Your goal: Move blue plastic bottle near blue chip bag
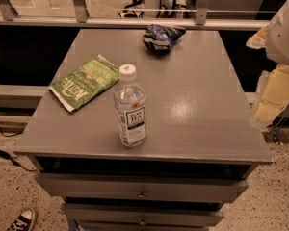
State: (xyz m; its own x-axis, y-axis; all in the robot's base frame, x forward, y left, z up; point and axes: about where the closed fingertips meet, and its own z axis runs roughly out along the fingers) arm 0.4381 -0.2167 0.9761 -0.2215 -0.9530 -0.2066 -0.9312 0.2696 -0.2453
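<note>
One bottle (130, 110) — clear plastic, white cap, white label with a black square — stands upright at 6 o'clock on the table (202, 109). Two chip bags: blue bag (161, 35), crumpled, 12 o'clock; green bag (84, 82), flat, 10 o'clock. One gripper (269, 110), 3 o'clock, beyond the table's edge — open and empty.

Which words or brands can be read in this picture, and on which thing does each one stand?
"Kettle": green chip bag; its smaller print is blurred.
Blue plastic bottle: label lettering too blurred to read.
Blue chip bag: white markings unreadable.
Pincer, at the right edge beside the table: no text seen.
</note>
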